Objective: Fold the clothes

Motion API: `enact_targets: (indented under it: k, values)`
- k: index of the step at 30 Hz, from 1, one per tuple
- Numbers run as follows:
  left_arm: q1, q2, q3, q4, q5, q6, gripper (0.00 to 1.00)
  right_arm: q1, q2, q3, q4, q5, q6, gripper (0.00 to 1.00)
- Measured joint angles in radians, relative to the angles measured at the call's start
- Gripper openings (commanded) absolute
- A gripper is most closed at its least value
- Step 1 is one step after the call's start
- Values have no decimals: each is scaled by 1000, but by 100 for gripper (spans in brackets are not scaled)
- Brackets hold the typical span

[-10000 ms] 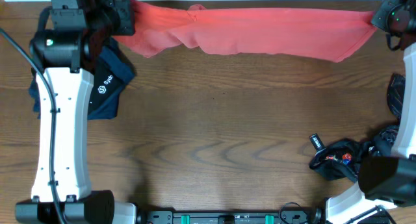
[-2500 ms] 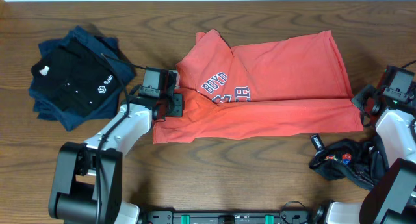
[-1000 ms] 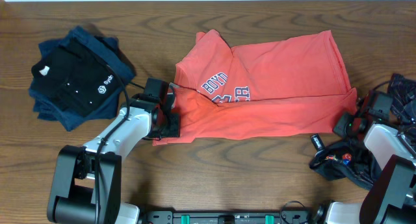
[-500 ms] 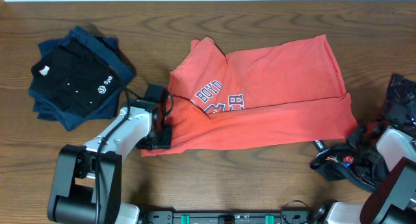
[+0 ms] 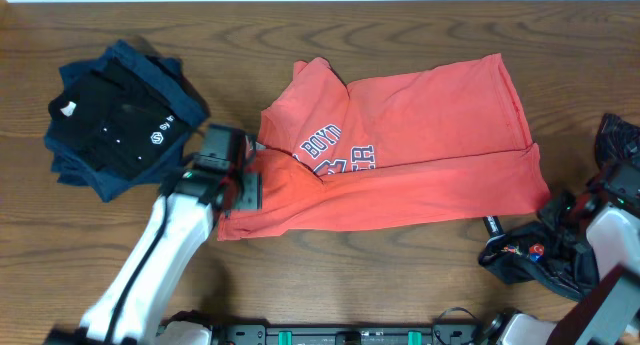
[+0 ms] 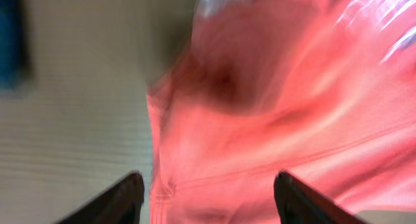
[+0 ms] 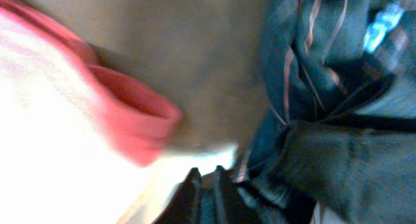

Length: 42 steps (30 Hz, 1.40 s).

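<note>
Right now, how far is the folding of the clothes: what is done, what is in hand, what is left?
Done: a folded dark stack sits at the far left. In hand: the red T-shirt lies flat with one long fold made; the left tool stands open at its left edge, the right tool shut near its right corner. Left: probably more folds on it, then the crumpled black jersey.
</note>
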Motion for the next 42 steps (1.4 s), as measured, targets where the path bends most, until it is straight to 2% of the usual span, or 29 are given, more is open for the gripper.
enact_targets:
  k: [2, 4, 7, 15, 19, 27, 33, 38, 41, 42]
  values:
    - [0, -55, 10, 167, -4, 3, 60, 0, -81, 0, 0, -45, -11, 18]
    - [0, -62, 17, 262, -4, 5, 60, 0, -130, 1, 0, -74, -15, 19]
    - [0, -18, 27, 440, -5, 17, 61, 0, -188, 1, -10, -117, -18, 20]
    - [37, 369, 77, 746, 29, 38, 61, 3, -209, 1, -38, -166, -29, 21]
    - [49, 531, 130, 863, 88, 39, 61, 15, -209, 1, -14, -185, -44, 26]
    - [49, 698, 280, 857, 199, 39, 62, 58, -210, 1, 13, -219, -84, 44]
    - [49, 812, 420, 738, 252, 39, 62, 67, -209, 1, 13, -222, -93, 44]
    - [49, 862, 432, 695, 293, 39, 60, 68, -209, 1, 13, -222, -93, 44]
    - [49, 866, 442, 671, 317, 49, 53, 68, -209, 1, 13, -222, -93, 44]
    - [49, 866, 445, 662, 325, 54, 40, 68, -209, 1, 12, -222, -93, 43]
